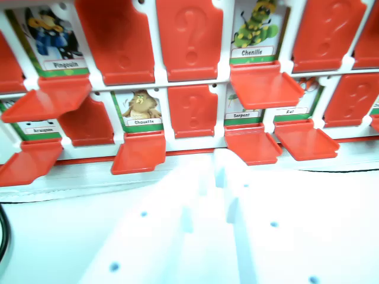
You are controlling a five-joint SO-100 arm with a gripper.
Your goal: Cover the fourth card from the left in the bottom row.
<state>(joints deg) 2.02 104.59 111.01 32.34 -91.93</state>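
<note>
A: What's in front of the wrist camera?

B: A white plastic game board (160,77) with glossy red flaps, some raised showing embossed question marks, some folded flat.

A: The Serpent card (241,113)?

B: Bottom row, just right of centre, uncovered, its flap (251,145) lying down.

A: And the pincer (220,177)?

B: Pale, blurred white plastic just below that flap; I cannot tell whether it's spread.

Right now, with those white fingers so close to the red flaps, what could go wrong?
The white plastic fingers sit between the open Chouette flap and the open Serpent flap, so a small drift might lift the wrong one. The Rat flap beside it could also get caught. The overexposed view blurs the fingertips, making aim uncertain.
</note>
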